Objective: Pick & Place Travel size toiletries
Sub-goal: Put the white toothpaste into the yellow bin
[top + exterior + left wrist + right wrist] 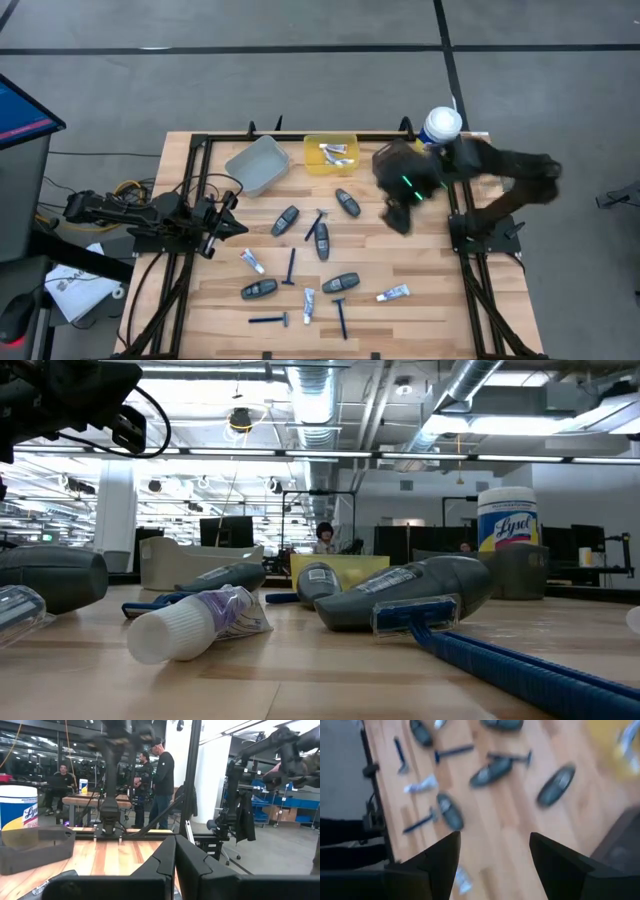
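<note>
Travel size toiletries lie loose on the wooden table [420, 260]: dark oval pods [321, 240], thin blue razors [291, 265] and white mini tubes [393, 293]. The low view shows a tube [195, 622], a pod [400, 595] and a razor [500, 660] close up. More tubes lie in the yellow bin [330, 152]. My right gripper [494, 840] hangs open and empty above the table's right part [398, 220], pointing steeply down, blurred. My left gripper [175, 845] rests shut at the left edge [232, 226], holding nothing.
A grey bin [258, 165] stands beside the yellow bin at the far edge. The white wipes canister [440, 125] stands at the far right corner, with a dark bin [515, 572] beside it. People show in the room beyond the table [162, 775].
</note>
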`<action>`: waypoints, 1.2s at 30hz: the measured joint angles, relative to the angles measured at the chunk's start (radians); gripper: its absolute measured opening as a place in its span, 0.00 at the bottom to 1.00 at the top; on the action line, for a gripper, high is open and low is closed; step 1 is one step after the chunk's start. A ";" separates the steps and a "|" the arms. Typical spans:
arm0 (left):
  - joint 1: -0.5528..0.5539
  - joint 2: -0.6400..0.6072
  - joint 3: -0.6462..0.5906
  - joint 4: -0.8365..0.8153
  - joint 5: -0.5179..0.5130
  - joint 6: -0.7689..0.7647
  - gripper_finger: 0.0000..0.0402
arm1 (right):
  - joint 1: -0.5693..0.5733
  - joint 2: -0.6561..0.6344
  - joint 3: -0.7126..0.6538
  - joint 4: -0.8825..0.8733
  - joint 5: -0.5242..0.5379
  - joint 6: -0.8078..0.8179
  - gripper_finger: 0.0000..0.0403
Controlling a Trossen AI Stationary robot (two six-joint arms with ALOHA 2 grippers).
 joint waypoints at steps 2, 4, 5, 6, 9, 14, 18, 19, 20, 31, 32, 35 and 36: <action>0.000 0.000 0.000 0.001 0.000 0.000 0.00 | 0.122 -0.087 -0.122 0.016 0.062 0.138 0.57; 0.000 0.000 0.000 0.001 0.000 0.000 0.00 | 0.243 -0.157 -0.254 0.066 0.132 0.273 0.57; 0.000 0.000 0.000 0.001 0.000 0.000 0.00 | 0.303 -0.188 -0.327 0.099 0.172 0.332 0.57; 0.000 0.000 0.000 0.001 0.000 0.000 0.00 | 0.355 -0.211 -0.398 0.136 0.207 0.377 0.57; 0.000 0.000 0.000 0.001 0.000 0.000 0.00 | 0.477 -0.246 -0.589 0.295 0.256 0.426 0.57; 0.000 0.000 0.000 0.001 0.000 0.000 0.00 | 0.552 -0.175 -0.798 0.624 0.255 0.333 0.57; 0.000 0.000 0.000 0.001 0.000 0.000 0.00 | 0.545 -0.051 -0.826 0.775 0.189 0.176 0.57; 0.000 0.000 0.000 0.001 0.000 0.000 0.00 | 0.541 -0.017 -0.823 0.788 0.168 0.132 0.57; 0.000 0.000 0.000 0.001 0.000 0.000 0.00 | 0.539 0.020 -0.819 0.800 0.144 0.092 0.57; 0.000 0.000 0.000 0.001 0.000 0.000 0.00 | 0.535 0.285 -0.744 0.836 0.020 -0.145 0.57; 0.000 0.000 0.000 0.001 0.000 0.000 0.00 | 0.533 0.300 -0.741 0.853 0.021 -0.150 0.57; 0.000 0.000 0.000 0.001 0.000 0.000 0.00 | 0.528 0.336 -0.741 0.885 0.020 -0.150 0.57; 0.000 0.000 0.000 0.001 0.000 0.000 0.00 | 0.528 0.349 -0.741 0.894 0.020 -0.149 0.57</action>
